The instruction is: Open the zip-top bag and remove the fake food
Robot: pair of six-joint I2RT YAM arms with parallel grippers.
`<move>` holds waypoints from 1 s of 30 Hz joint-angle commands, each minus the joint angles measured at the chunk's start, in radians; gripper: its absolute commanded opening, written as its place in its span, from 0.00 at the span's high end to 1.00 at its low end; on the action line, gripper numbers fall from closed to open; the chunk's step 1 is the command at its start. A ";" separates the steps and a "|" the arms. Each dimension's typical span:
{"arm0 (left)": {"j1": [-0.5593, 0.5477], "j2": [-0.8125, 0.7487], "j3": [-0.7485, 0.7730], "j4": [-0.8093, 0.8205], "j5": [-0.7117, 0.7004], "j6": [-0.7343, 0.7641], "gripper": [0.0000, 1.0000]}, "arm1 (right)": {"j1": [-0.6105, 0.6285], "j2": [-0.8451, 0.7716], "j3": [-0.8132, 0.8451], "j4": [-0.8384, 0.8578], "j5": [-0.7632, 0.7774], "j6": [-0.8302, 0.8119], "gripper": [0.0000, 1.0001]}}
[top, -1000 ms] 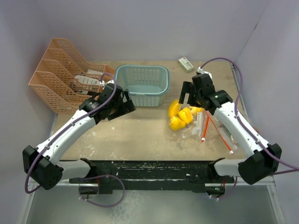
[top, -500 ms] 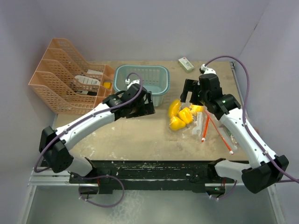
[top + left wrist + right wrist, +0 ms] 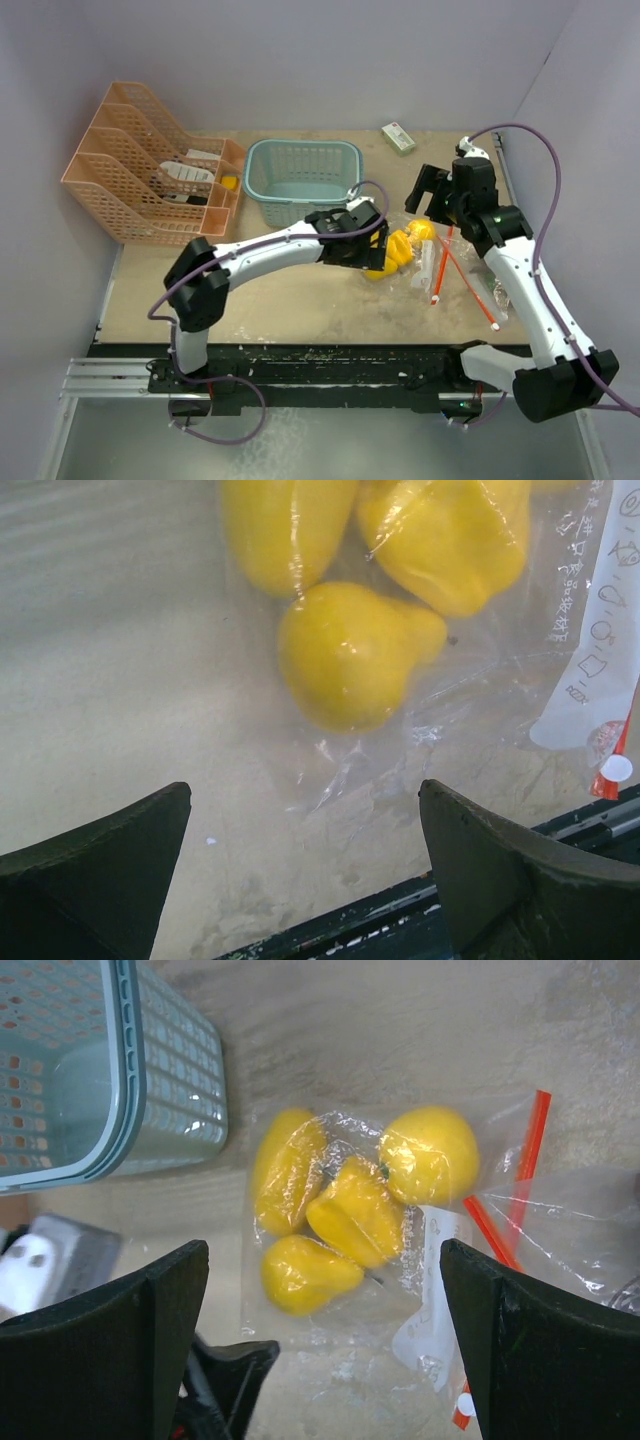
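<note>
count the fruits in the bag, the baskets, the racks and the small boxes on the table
fruits in the bag: 4
baskets: 1
racks: 1
small boxes: 1
total: 7

Fake food: yellow plastic, glossy, smooth, bright highlights; zip-top bag: thin clear film, crinkled, shiny, with red plastic closure strips and a white printed patch; bench: pale wood-like board, matt, scuffed, whitish smears; basket: teal plastic, smooth, perforated walls; file trays: orange plastic lattice; left hand and right hand: matt black plastic fingers.
</note>
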 commanded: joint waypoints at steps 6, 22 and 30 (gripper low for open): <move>-0.023 0.152 0.149 -0.011 0.008 0.055 0.06 | -0.003 -0.068 -0.013 -0.010 0.008 -0.005 0.01; 0.233 -0.164 0.148 -0.121 -0.037 -0.002 0.14 | -0.004 -0.018 -0.005 0.024 -0.067 0.000 0.47; 0.419 -0.191 0.163 -0.177 -0.037 -0.065 0.02 | -0.004 -0.013 -0.019 0.029 -0.082 -0.017 0.62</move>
